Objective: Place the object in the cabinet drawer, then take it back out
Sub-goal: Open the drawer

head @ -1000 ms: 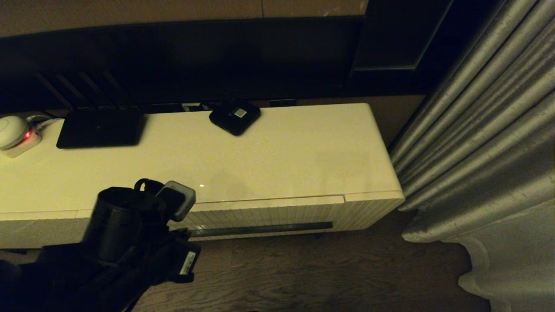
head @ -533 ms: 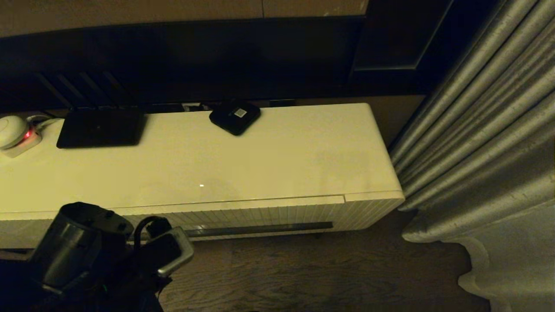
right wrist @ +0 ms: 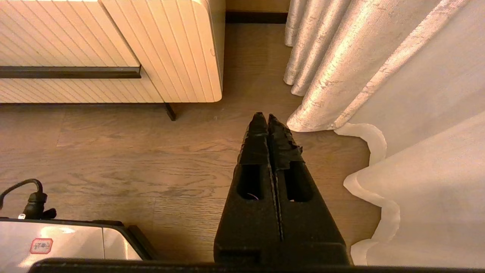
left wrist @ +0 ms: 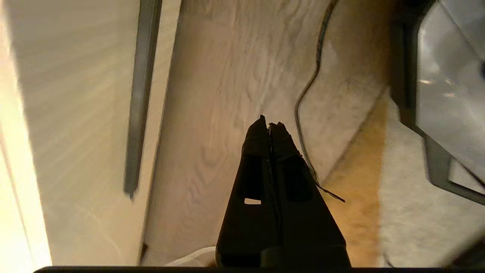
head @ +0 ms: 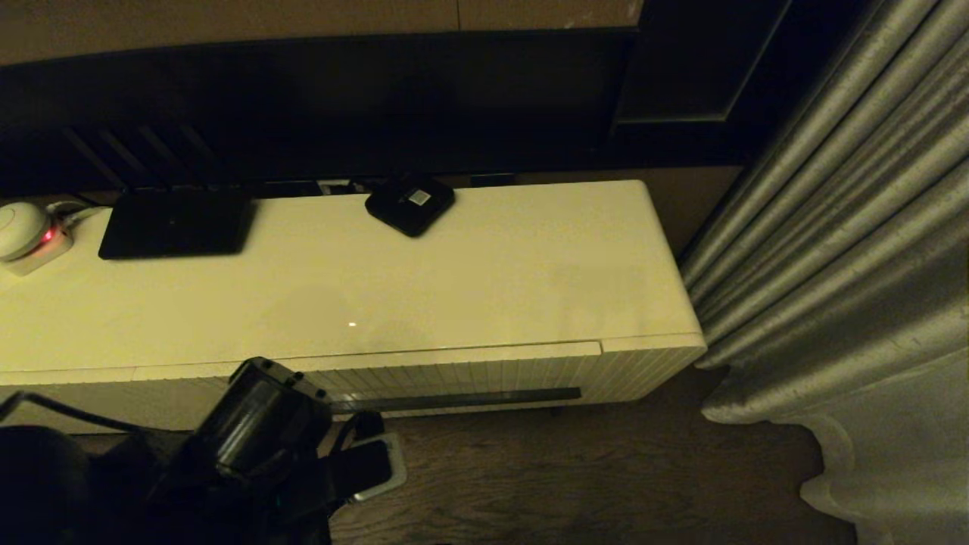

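The cabinet drawer (head: 454,375) is pushed in flush, its ribbed cream front and dark lower strip (head: 454,399) facing me. The object is out of view. My left arm (head: 257,424) hangs in front of the drawer's left part, well above the wooden floor. In the left wrist view my left gripper (left wrist: 269,123) is shut with nothing in it, over the floor beside the drawer front (left wrist: 75,113). My right gripper (right wrist: 264,116) is parked, shut and empty, over the floor near the cabinet's right end (right wrist: 57,45).
On the cabinet top lie a flat black router (head: 176,223), a small black box with a white label (head: 410,203) and a white device with a red light (head: 26,231). A grey curtain (head: 833,265) hangs at the right. A thin cable (left wrist: 307,94) runs over the floor by my base (left wrist: 447,94).
My left arm has swung right and rolled at the wrist. The drawer and the things on top have not moved.
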You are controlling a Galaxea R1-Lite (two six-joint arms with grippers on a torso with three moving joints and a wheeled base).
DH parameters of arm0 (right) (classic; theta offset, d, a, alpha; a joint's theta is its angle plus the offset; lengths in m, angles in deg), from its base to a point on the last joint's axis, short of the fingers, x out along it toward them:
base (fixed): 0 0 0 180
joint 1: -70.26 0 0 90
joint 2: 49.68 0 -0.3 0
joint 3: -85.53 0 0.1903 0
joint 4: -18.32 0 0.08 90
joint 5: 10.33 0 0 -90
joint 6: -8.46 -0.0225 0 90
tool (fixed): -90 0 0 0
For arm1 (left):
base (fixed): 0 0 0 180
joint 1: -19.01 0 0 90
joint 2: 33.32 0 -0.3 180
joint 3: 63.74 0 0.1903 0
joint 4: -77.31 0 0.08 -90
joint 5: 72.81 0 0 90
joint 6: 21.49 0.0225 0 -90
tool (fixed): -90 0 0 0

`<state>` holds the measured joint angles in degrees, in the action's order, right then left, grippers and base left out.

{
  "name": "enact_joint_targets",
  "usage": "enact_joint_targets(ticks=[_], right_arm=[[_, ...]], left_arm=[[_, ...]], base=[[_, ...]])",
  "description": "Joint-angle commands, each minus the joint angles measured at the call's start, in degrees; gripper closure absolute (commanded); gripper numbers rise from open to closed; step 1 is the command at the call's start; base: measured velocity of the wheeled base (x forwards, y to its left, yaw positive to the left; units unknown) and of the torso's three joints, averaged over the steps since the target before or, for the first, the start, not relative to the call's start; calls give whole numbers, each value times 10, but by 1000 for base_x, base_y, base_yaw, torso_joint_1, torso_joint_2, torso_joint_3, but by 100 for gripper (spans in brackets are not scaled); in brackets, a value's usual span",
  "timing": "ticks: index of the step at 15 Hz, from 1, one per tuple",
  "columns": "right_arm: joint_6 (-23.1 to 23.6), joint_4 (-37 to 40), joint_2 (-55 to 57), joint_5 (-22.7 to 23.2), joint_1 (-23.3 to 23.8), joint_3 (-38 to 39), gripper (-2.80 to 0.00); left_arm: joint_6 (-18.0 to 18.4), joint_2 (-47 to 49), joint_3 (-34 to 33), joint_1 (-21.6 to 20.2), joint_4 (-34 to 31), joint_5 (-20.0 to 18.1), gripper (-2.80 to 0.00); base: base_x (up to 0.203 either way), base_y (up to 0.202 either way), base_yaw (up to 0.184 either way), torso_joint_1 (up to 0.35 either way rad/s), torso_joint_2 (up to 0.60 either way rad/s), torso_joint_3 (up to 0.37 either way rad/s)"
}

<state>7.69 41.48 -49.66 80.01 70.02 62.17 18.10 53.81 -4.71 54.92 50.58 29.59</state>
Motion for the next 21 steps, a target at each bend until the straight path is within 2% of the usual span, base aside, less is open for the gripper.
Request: enact_joint_targets(ticks=[1,3,4,11,13,17,21], right_arm=[[0,0,1,0,0,0,0],[0,-1,1,0,0,0,0],[0,-1,1,0,0,1,0],[0,0,1,0,0,0,0],[0,0,1,0,0,0,0],[0,-1,1,0,0,0,0],[0,0,1,0,0,0,0]], left_arm=[[14,66,3,3,22,1,0],[11,85,14,5,24,2,0],[8,88,20,6,25,1,-280],[15,130,23,10,24,6,-280],[26,153,27,11,28,10,-280],[77,191,19,10,85,18,-280],[133,213,23,-4,108,23,-280]], base=[[0,0,0,0,0,0],[0,0,0,0,0,0],[0,0,0,0,0,0],[0,0,0,0,0,0],[0,0,0,0,0,0],[0,0,0,0,0,0],[0,0,0,0,0,0]])
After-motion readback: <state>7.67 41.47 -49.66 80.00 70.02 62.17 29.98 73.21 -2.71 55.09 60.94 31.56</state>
